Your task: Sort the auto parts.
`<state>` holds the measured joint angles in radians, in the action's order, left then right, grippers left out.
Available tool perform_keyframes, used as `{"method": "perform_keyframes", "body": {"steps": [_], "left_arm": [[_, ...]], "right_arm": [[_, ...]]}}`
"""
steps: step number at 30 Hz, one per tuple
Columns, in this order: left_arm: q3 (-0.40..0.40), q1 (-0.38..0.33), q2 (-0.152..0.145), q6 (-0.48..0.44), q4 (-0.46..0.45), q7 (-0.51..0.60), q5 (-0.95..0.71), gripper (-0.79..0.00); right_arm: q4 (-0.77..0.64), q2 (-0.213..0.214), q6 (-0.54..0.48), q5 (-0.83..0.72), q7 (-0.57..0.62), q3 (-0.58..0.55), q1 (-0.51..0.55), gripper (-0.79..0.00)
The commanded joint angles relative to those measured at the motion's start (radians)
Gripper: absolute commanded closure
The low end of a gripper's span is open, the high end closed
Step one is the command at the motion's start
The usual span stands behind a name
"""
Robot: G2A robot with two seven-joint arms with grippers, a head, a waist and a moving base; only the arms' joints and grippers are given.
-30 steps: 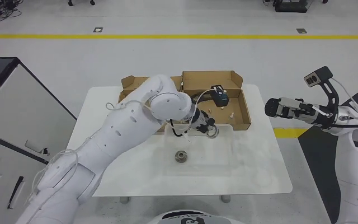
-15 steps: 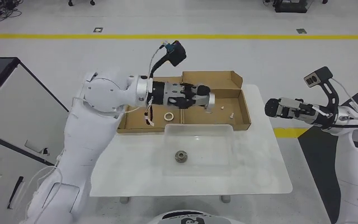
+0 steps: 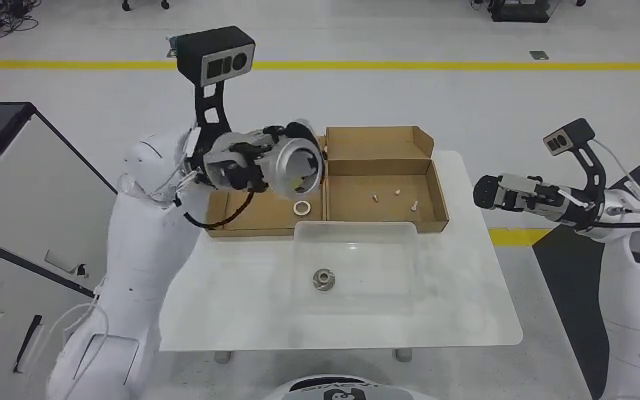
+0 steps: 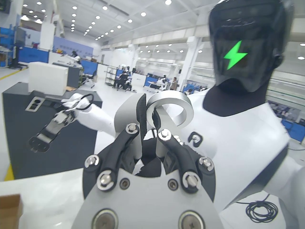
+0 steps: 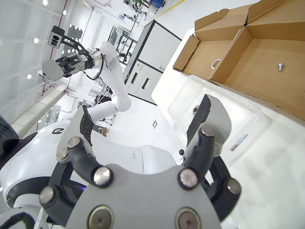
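Looking down from the top: left gripper high in the air near the boxes, at 11 o'clock from bench centre, turned up toward the camera. Cannot tell its grip from here. In the left box, a white ring. In the right box, at 12 o'clock, three small parts. At bench centre, a clear tray with a bushing lying at its 8 o'clock. Just off the bench edge at 3 o'clock, the right gripper.

Turning to the left wrist: gripper clamped on a steel ring, one pad against the outside of its wall, the other inside the hole. Ring held in the air, well apart from the bench.

Turning to the right wrist: gripper spread wide, holding nothing, hanging near the tray. Bushing lying in the tray; white ring on the floor of the left box, beyond the tray.
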<state>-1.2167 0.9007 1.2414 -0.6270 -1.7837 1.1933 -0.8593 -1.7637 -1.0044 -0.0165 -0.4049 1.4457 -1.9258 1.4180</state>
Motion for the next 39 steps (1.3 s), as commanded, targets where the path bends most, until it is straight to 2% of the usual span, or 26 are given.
{"method": "perform_keyframes", "body": {"steps": [1,7,10,16,20,26,29,33,39], "left_arm": [[0.006,0.004,0.003,0.006,-0.007,0.006,-0.089,0.000],[-0.009,0.016,0.026,0.051,-0.006,0.051,-0.266,0.000],[-0.028,0.021,0.043,0.079,0.008,0.079,-0.293,0.000],[-0.064,0.032,0.079,0.106,0.028,0.106,-0.285,0.000],[-0.085,0.037,0.093,0.100,0.045,0.100,-0.172,0.000],[-0.097,0.043,0.085,0.064,0.055,0.064,0.119,0.000],[-0.091,0.047,0.079,0.047,0.052,0.047,0.167,0.000],[-0.074,0.047,0.073,0.043,0.045,0.043,0.130,0.000],[-0.056,0.041,0.078,0.059,0.038,0.059,-0.108,0.000]], "right_arm": [[0.000,0.000,0.000,0.000,0.000,0.000,0.000,-0.785],[0.000,0.000,0.000,0.000,0.000,0.000,0.000,-0.785],[0.000,0.000,0.000,0.000,0.000,0.000,0.000,-0.785],[0.000,0.000,0.000,0.000,0.000,0.000,0.000,-0.785],[0.000,0.000,0.000,0.000,0.000,0.000,0.000,-0.785],[0.000,0.000,0.000,0.000,0.000,0.000,0.000,-0.785],[0.000,0.000,0.000,0.000,0.000,0.000,0.000,-0.785],[0.000,0.000,0.000,0.000,0.000,0.000,0.000,-0.785],[0.000,0.000,0.000,0.000,0.000,0.000,0.000,-0.785]]}}
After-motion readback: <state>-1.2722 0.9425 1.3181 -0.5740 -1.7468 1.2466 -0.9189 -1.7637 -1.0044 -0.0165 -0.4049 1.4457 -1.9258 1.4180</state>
